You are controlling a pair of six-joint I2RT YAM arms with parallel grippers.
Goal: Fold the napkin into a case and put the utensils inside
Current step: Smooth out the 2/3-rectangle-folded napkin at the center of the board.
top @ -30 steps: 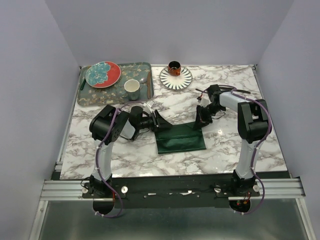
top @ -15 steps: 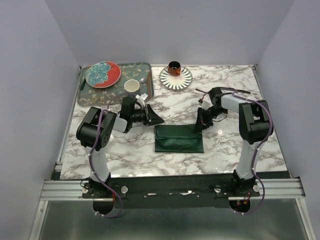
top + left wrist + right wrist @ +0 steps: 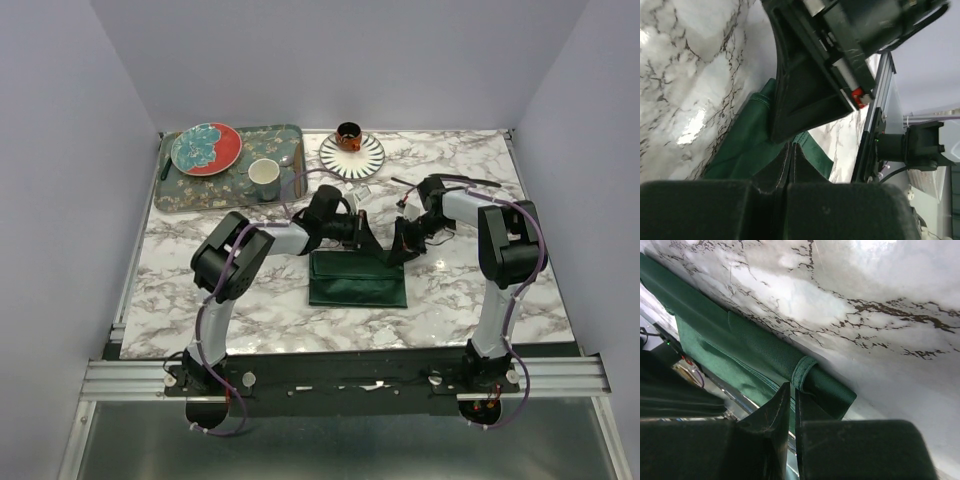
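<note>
The dark green napkin (image 3: 358, 285) lies folded into a flat rectangle at the table's middle. It also shows in the left wrist view (image 3: 747, 145) and the right wrist view (image 3: 755, 347). My left gripper (image 3: 369, 244) is shut, its tips (image 3: 790, 146) low over the cloth's far edge. I cannot tell if it pinches cloth. My right gripper (image 3: 397, 252) sits at the far right corner, jaws closed (image 3: 793, 387) against the rolled hem. The two grippers almost touch. A slim dark piece (image 3: 164, 167) lies at the tray's left edge; I cannot tell whether it is one of the utensils.
A floral tray (image 3: 290, 135) at the back left holds a red and teal plate (image 3: 205, 148), a white cup (image 3: 264, 178) and a silver spoon (image 3: 286, 160). A striped plate (image 3: 358, 162) with a small orange cup (image 3: 348, 133) stands behind the grippers.
The napkin's far edge has barely moved. My left gripper swung left off the cloth, then back right to beside the right gripper. The right gripper barely moved.
</note>
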